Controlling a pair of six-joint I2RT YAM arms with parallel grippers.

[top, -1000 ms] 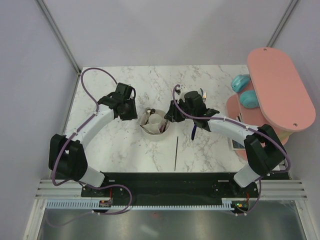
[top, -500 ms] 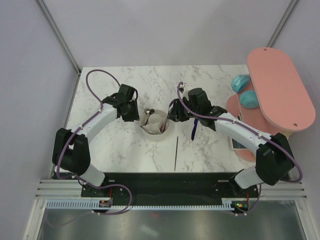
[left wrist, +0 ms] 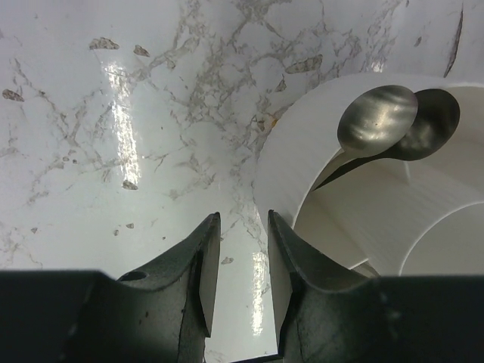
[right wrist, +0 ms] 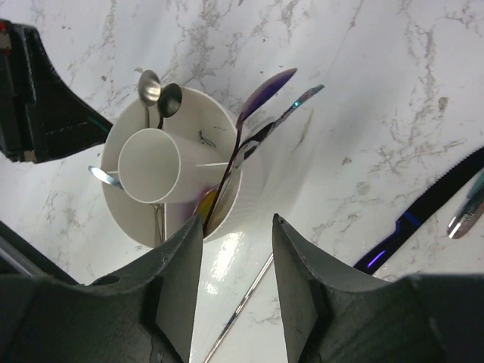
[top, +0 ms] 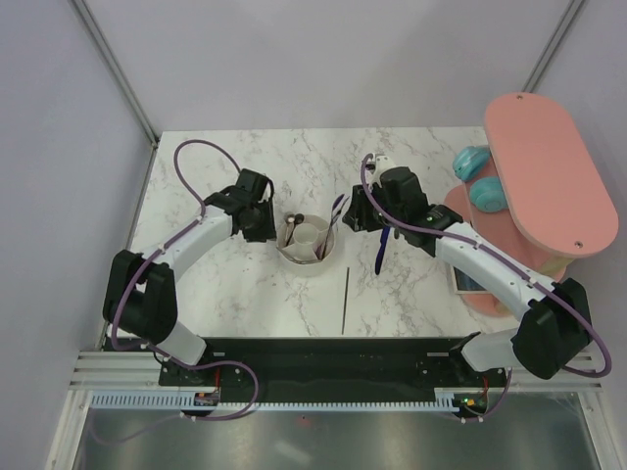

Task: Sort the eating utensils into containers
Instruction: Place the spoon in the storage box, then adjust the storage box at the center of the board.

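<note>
The right gripper (right wrist: 237, 223) hangs with its dark jaws spread and nothing between them, just beside the right wall of the holder (right wrist: 249, 189). A purple spoon (right wrist: 266, 89) leans out of a ring section on that side, glossy bowl up. A slim dark piece (right wrist: 302, 98) stands close by it.

The loose utensils lie from this gripper toward the near edge of the desk (top: 245, 284). A thin metal stick (right wrist: 240, 304) lies flat on the marble below the gap of the jaws. In the top view its long axis runs from the holder toward the near edge. A blue-handled piece (right wrist: 420, 215) lies flat to its right, pointing much the same way. The right arm is clearly nearer to both, since the left arm is on the far side of the holder. I judge a flat, thin stick on smooth stone to be awkward to pinch.

The left gripper (left wrist: 243, 215) has its jaws a little apart and empty, with marble showing through the gap. One finger is at the holder's left wall, and I cannot tell whether it touches. Two silver spoons (left wrist: 376, 117) stand bowl-up in the ring there.

The holder is smooth white plastic, round, with a central cup and dividers. It stands mid-desk between the two grippers.
</note>
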